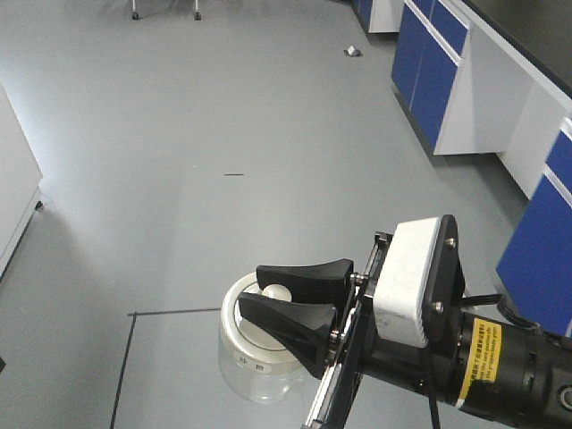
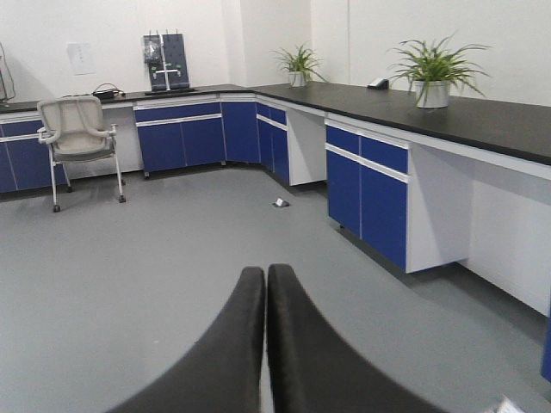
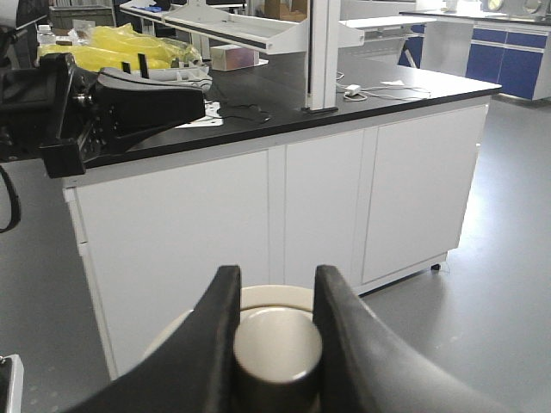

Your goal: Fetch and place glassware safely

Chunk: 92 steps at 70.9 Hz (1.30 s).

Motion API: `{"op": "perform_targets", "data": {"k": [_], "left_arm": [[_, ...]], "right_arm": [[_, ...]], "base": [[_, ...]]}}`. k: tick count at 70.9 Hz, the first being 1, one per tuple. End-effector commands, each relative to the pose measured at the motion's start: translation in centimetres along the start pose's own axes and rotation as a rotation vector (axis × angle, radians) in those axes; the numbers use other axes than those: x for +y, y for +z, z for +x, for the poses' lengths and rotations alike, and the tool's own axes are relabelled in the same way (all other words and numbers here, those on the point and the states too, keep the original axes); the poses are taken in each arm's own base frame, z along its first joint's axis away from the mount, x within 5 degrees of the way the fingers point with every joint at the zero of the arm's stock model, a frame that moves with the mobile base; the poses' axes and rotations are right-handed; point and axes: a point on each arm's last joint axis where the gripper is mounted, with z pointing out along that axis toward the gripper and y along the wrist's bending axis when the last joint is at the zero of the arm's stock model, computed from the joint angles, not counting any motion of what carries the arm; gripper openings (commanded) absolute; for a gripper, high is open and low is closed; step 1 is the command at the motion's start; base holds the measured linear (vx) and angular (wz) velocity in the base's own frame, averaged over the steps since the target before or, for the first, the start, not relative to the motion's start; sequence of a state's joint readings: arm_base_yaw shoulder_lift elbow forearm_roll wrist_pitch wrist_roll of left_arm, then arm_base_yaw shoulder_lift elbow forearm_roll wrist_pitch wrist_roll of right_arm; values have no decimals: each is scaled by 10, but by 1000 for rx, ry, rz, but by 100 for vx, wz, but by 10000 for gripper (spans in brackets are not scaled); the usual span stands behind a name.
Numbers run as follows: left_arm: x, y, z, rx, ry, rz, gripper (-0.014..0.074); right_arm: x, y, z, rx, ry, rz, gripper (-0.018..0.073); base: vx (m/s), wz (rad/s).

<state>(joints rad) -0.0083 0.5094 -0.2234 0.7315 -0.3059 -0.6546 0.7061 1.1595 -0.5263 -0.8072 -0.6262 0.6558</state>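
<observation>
Right end effector (image 3: pixel 277 297) level, tight on lid knob (image 3: pixel 277 346) of glass jar (image 1: pixel 255 380); left end effector (image 2: pixel 265 275) closed.

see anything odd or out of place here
A small scrap lies loose on the grey floor near the blue cabinets. Also, the right gripper holds the jar only by its lid knob, which looks precarious.

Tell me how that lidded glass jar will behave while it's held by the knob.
The right tool pinches only the smooth knob, so it may slip or swing. If the lid just rests on, the glass jar could drop and likely shatter on the hard floor.
</observation>
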Motion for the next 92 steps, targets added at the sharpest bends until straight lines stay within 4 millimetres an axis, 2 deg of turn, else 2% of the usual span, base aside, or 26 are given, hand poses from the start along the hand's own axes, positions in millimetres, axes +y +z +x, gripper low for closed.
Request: {"op": "perform_targets", "data": {"k": [1,41,92], "left_arm": [[-3,1,-13,-71,-23,35,-7],[-3,1,-13,-71,-23,35,-7],[-3,1,-13,-71,-23,35,-7]], "right_arm": [[3,-3,-23,-135,-5,-36,-3],[3,-3,-23,-135,-5,-36,-3],[3,-3,-23,-135,-5,-35,-3]], "base": [[50,14],[54,10],[60,-4]]}}
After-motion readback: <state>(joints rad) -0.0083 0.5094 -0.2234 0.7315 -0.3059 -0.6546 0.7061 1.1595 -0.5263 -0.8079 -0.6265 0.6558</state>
